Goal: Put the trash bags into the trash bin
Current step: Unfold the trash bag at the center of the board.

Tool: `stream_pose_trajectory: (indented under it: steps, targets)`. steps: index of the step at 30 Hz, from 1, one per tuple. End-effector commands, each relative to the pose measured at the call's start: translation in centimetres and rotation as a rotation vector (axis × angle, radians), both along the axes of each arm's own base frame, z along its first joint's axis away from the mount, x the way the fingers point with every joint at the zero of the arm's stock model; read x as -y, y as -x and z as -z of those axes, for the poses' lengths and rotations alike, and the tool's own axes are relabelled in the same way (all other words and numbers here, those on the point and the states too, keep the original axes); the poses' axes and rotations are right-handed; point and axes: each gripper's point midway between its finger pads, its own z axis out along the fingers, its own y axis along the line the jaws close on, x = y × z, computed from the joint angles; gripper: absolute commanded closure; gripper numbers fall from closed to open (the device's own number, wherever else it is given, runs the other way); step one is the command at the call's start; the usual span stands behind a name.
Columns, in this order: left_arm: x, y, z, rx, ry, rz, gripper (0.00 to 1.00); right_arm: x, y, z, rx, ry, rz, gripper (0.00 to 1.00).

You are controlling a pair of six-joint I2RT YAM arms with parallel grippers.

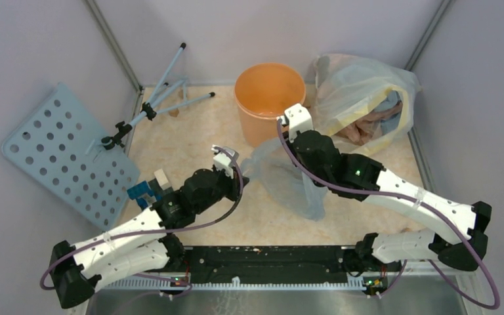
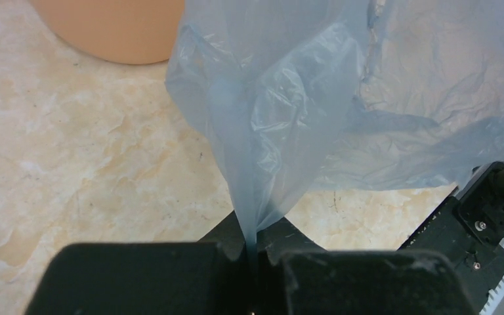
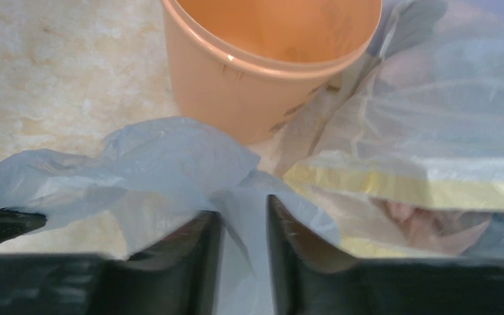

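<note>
Bag (image 2: 269,118) hangs from one pincer: the left pincer (image 2: 249,257) is clenched on one edge, and the right pincer (image 3: 244,226) is open. Best to raise the bag evenly, keeping the plastic clear of the rim, then lower it into the bin (image 3: 236,98) just ahead of the right pincer.

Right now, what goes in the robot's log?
left fingers: shut on trash bag | right fingers: open | trash bag: outside orange bucket

We see the trash bin (image 1: 269,98) far back on the counter (image 1: 190,141), the big bag (image 1: 361,92) just right of it, the trash bag (image 1: 292,184) in front, between left pincer (image 2: 252,252) and right pincer (image 3: 244,226).
</note>
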Motion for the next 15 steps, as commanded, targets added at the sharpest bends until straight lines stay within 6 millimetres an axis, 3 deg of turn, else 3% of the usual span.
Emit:
stream_pose_trajectory:
  steps: [1,3,5,10,15]
  targets:
    - [-0.4,0.1,-4.8,0.081,0.010,0.019,1.00,1.2,0.7,-1.2,0.034,-0.048,0.004,0.52]
    - [-0.4,0.9,-6.6,0.089,0.010,0.064,1.00,1.8,0.9,-0.7,0.033,-0.047,0.007,0.31]
    - [-0.4,1.5,-8.6,0.103,0.029,0.094,1.00,2.5,1.2,0.0,0.028,-0.038,0.018,0.21]
    - [-0.6,2.9,-13.3,0.132,0.099,0.141,0.96,4.5,1.7,2.0,0.018,-0.003,0.059,0.16]
    - [-0.9,3.0,-14.5,0.133,0.090,0.135,0.95,5.6,1.8,2.5,0.039,-0.039,0.077,0.16]
